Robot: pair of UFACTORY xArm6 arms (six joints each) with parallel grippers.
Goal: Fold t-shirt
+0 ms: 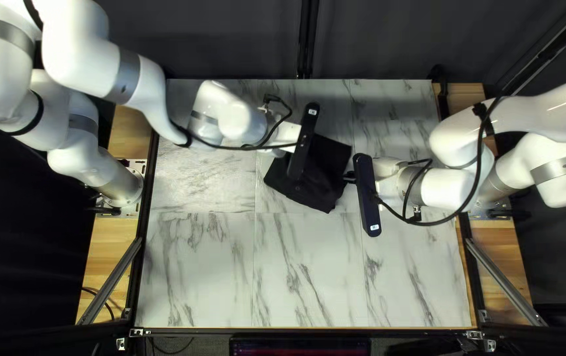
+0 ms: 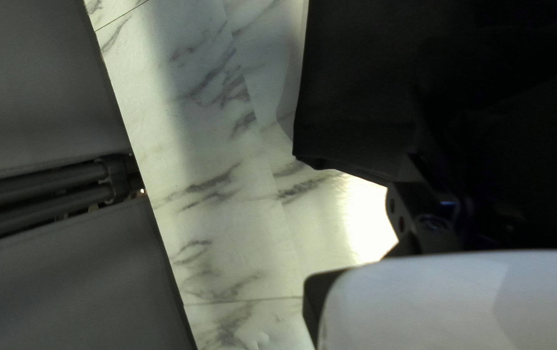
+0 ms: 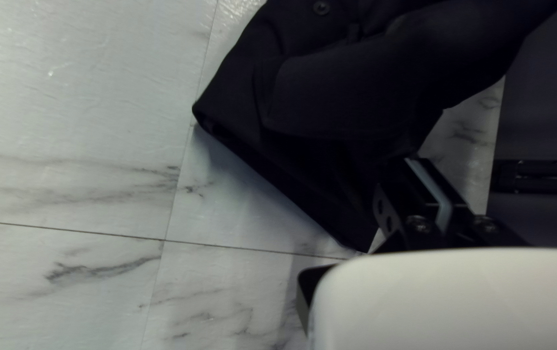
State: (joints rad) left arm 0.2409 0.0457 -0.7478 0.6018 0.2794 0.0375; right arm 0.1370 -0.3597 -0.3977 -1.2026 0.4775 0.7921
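Locate black t-shirt [image 1: 326, 165] on marbled tabletop [image 1: 217, 277], slightly beyond mid-depth and near mid-width in the top left view. Note compact, folded or bunched outline, tilted relative to the tile seams, with one corner toward the near edge.

Note left gripper [image 1: 287, 136] over the t-shirt, reaching in from the left side. Cannot tell whether wide or narrow: obscured from above, lost against black cloth in the left wrist view.

Note right gripper [image 1: 347, 176] at the right side of the t-shirt. Read fingers as narrow, drawn close together, in the right wrist view, with tips against the cloth. Cannot tell whether fabric is pinched between.

Find widest open room between t-shirt and near table edge; find less between t-shirt and far edge, next to dark curtain [image 1: 204, 36]. See bare tabletop also to the left and right of the cloth, partly under both arms.

In the left wrist view, trace a straight cloth edge to a corner, with marbled surface between that corner and the table edge. In the right wrist view, trace a slanting edge from a folded corner to a point just beside the right gripper.
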